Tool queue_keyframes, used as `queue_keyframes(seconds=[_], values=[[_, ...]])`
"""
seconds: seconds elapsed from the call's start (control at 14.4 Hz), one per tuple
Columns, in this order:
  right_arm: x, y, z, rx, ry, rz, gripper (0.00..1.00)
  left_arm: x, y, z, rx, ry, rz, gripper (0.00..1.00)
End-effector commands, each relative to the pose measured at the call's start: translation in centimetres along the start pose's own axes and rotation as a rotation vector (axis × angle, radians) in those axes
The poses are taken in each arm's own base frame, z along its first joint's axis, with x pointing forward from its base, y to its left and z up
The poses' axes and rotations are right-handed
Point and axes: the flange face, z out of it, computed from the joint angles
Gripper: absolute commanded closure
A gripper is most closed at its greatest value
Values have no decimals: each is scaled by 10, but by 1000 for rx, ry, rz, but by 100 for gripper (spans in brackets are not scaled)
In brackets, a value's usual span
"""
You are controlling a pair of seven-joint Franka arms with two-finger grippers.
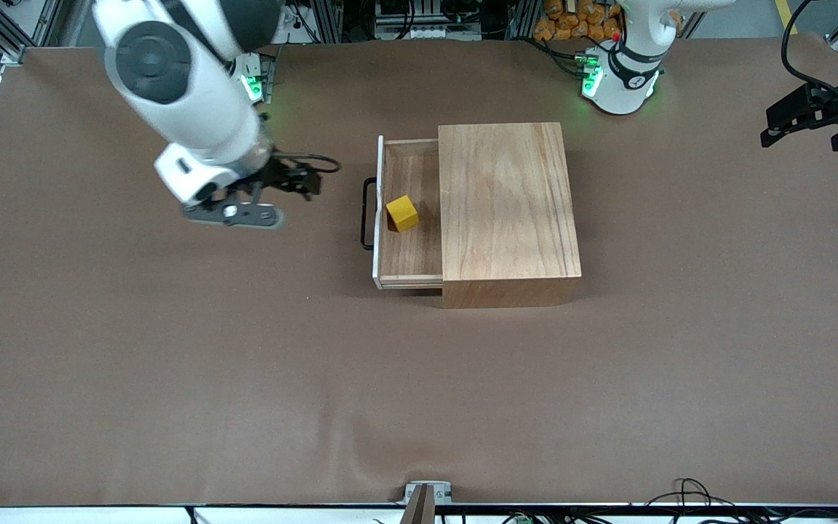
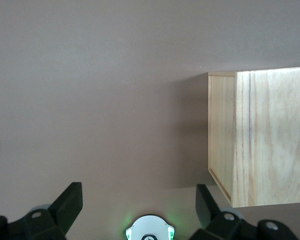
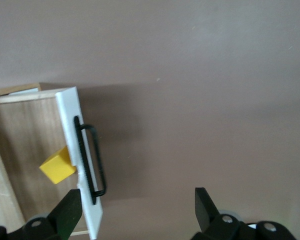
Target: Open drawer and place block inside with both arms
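- Already the block [image 1: 403, 213] sits inside the drawer [image 1: 410, 255], a small bright yellow cube resting on the tray's wooden floor close to the white front edge and clear of the box's mouth.
- The drawer stands pulled well out of the wooden box [image 1: 508, 211], toward the right arm's end of the table, its floor bare apart from the cube.
- Its black wire handle [image 1: 367, 214] projects from the white front, untouched; the right wrist view shows the same handle [image 3: 90, 160] with the cube [image 3: 58, 165] just inside the front panel.
- The box lies near the middle of the brown table [image 1: 244, 378], nearer to the left arm's base than to the front camera's edge.
- The right gripper [image 1: 284, 180] hangs above bare table beside the drawer front, apart from the handle, its jaws spread as wide as they go and holding nothing; both fingers show in its wrist view.
- The left gripper [image 1: 804, 116] waits over the table's edge at the left arm's end, well apart from the box, its fingers [image 2: 70, 202] parted and empty.
- The left wrist view looks down on a corner of the box [image 2: 260, 135] and bare tabletop.
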Motion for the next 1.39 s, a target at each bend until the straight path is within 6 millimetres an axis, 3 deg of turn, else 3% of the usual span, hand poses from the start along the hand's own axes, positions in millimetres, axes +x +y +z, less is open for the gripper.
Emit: queue_keyframes(seconds=[0.0,0.28,0.42,0.83,1.11,1.32], values=[[8,59,-16,15,14,-36,0,1,-3,-5,19,12,16,0],[12,139,-41,17,56,4,0,1,-2,-5,18,12,14,0],[2,158,-57,-11,76,-32,0,1,-3,-4,16,6,9,0],[-18,246,-94,-15,91,-165,0,0,-3,-6,11,9,8,0],[-22,270,-97,-28,72,-141,0,1,-3,-5,11,7,10,0],[-31,275,-106,-30,92,-146,0,1,-3,-4,11,6,11,0]])
